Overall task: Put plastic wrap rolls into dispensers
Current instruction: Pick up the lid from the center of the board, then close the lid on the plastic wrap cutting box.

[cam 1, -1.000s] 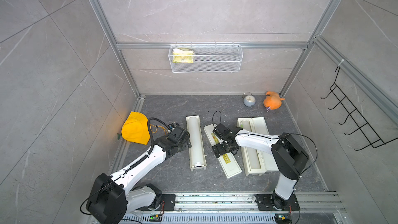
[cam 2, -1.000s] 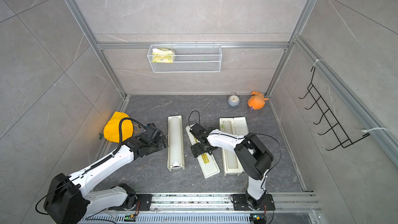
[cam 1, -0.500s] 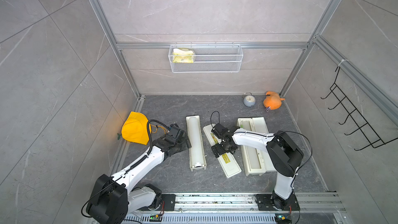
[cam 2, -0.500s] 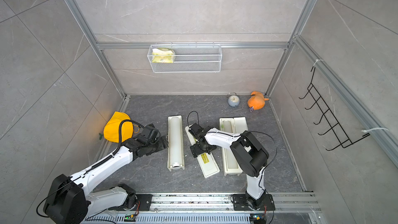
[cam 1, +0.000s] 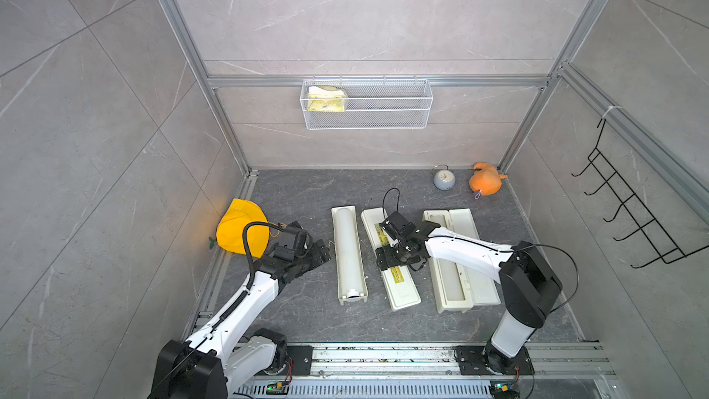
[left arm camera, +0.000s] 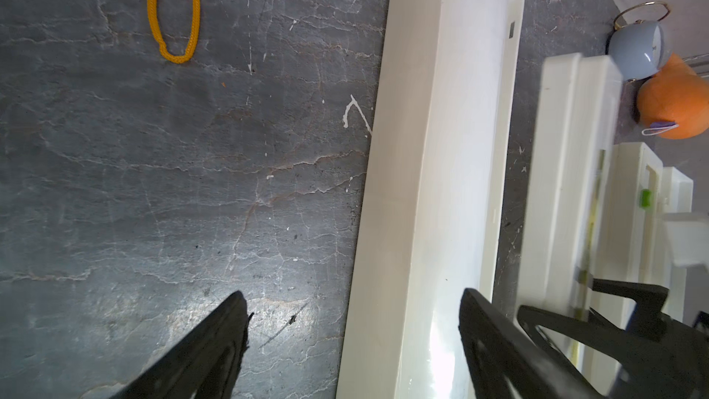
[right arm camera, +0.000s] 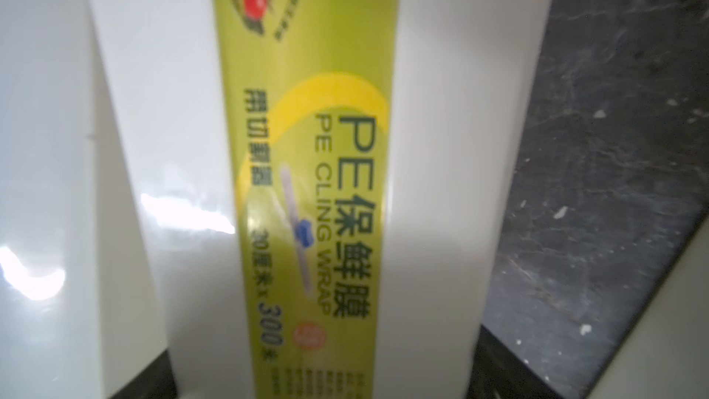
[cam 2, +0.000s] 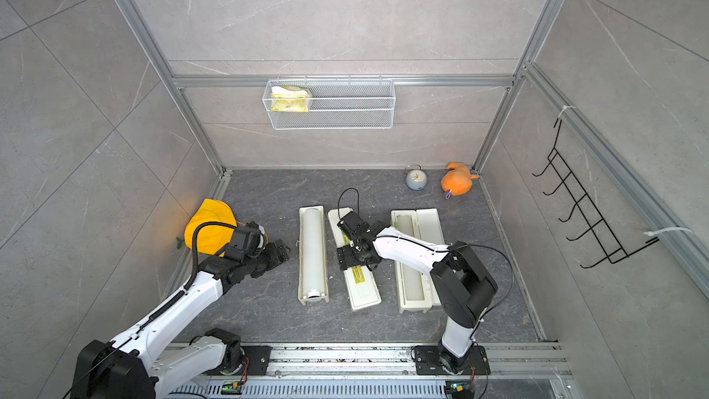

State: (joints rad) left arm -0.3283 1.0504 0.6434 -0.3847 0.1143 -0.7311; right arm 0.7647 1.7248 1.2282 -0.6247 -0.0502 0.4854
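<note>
Both top views: high overhead, nearly identical, whole dark grey stone-look floor (cam 1: 299, 193). Left wrist: low, close beside long white plastic dispenser tray (left arm camera: 399, 205). Right wrist: very near yellow-green label strip (right arm camera: 314, 147), at tray's 3 o'clock. Top views cover both.

Two rolls (cam 1: 347, 247) (cam 1: 449, 285), two dispensers (cam 1: 362, 297) (cam 1: 466, 224), one clock (cam 1: 444, 179), one cap (cam 1: 238, 224)

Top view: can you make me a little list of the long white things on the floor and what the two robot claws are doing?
left dispenser: open, left roll lying inside
right dispenser: open, right roll seemingly inside
labelled lid: between the two dispensers
left gripper: open, empty, beside left dispenser
right gripper: astride labelled lid; grip unclear
back corner: clock, orange toy
</note>
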